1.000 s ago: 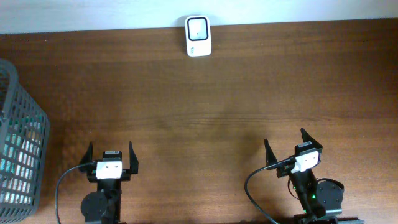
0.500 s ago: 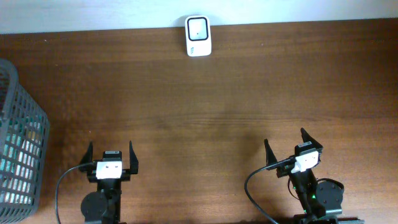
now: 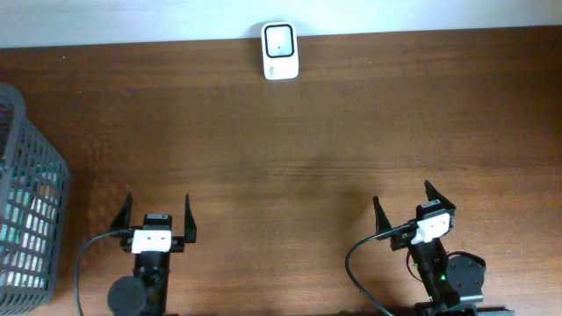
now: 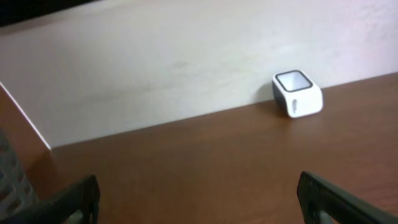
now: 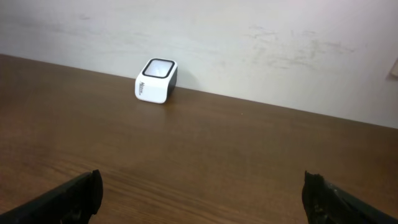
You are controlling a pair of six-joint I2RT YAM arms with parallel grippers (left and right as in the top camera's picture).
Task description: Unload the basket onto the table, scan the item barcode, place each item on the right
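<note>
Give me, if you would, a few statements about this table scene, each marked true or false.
1. The scanner stands at the far edge of the table, by the wall. True.
2. The left claw is shut on an item. False: it is open and holds nothing.
3. The basket sits on the left claw's side of the table. True.
4. The right claw touches the scanner. False: it is open near the front edge, well apart from the scanner.
</note>
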